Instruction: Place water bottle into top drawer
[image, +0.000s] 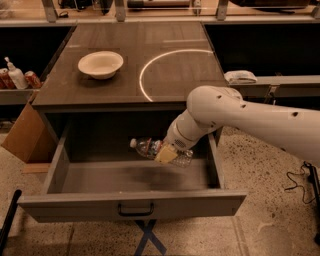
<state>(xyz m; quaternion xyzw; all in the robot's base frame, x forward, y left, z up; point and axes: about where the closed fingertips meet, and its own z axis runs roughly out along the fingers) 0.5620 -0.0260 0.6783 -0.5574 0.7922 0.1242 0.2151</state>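
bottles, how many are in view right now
2. A water bottle lies sideways in the pincer, over the open drawer. A white pump bottle stands on the shelf at far left. Others may be hidden in the dark shelves.

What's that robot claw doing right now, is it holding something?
Gripper: loosening around the water bottle, which is sideways in its fingers over the open top drawer.

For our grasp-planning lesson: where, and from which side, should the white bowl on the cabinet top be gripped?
Pinch the bowl by its rim from above: it sits upright, with its mouth open upward. The claw is busy, loosening around the water bottle over the top drawer.
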